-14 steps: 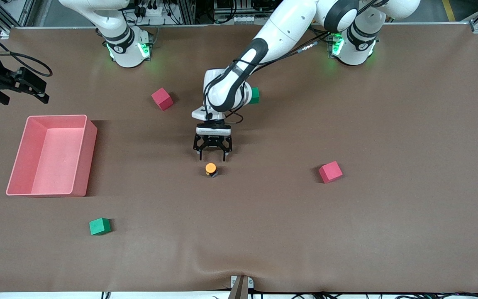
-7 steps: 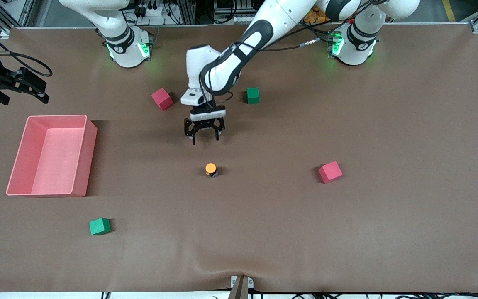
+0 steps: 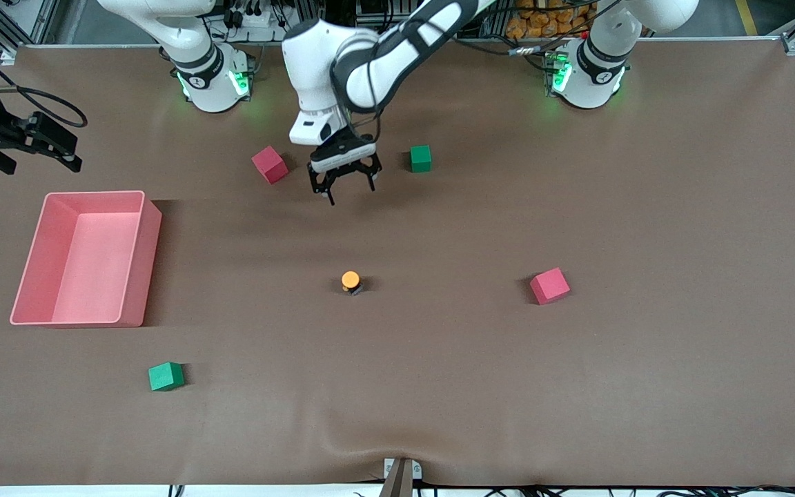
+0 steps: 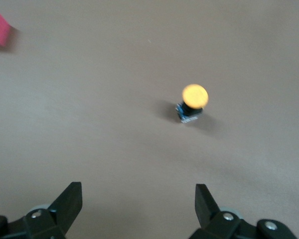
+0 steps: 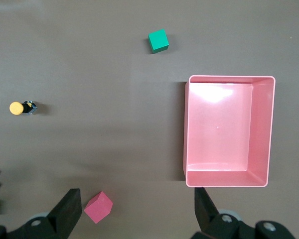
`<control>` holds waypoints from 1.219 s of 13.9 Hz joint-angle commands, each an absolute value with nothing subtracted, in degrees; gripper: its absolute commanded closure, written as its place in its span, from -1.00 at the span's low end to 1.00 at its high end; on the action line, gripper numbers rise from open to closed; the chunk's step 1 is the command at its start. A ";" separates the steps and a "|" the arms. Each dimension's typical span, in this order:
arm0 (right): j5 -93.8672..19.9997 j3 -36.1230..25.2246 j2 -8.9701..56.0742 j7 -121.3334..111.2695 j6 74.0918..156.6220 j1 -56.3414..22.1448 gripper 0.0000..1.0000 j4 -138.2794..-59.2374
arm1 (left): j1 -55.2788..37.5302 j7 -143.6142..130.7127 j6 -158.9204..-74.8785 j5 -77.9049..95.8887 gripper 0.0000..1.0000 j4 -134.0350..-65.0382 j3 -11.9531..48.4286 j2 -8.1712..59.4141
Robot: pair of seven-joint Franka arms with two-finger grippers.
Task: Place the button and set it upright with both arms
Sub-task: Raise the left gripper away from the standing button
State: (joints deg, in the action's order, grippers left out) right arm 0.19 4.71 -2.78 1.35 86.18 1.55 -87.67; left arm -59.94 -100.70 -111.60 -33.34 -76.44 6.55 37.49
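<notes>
Button (image 3: 350, 280) stands upright mid-table, looks done. Left gripper (image 3: 347, 181) at its 12 o'clock, spread, empty. Right gripper (image 3: 32, 141) spread, waiting over the table edge.

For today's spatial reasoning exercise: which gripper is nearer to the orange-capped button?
Left. The left gripper hangs open over bare table between a red and a green cube; the button lies nearer the camera. The right gripper waits above the table's edge.

No readable text, labels, brands, numbers or signs appear in any view. Small dark marks sit on the bands above the two green-lit arm bases at the worktop's top edge, but they are too small to make out.
</notes>
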 commanded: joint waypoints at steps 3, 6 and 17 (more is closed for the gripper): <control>-0.44 5.36 -2.72 0.79 85.69 2.64 -1.00 -87.19 | -51.88 -81.78 -101.44 -23.50 -1.00 -78.66 6.42 23.75; -0.44 5.36 -2.72 0.79 85.61 2.64 -1.00 -87.19 | -43.88 -72.36 -99.93 -16.72 -1.00 -78.75 6.42 18.04; -0.44 5.36 -2.72 0.79 85.69 2.72 -1.00 -87.19 | -10.13 -27.02 -87.28 1.85 -1.00 -80.68 6.50 7.39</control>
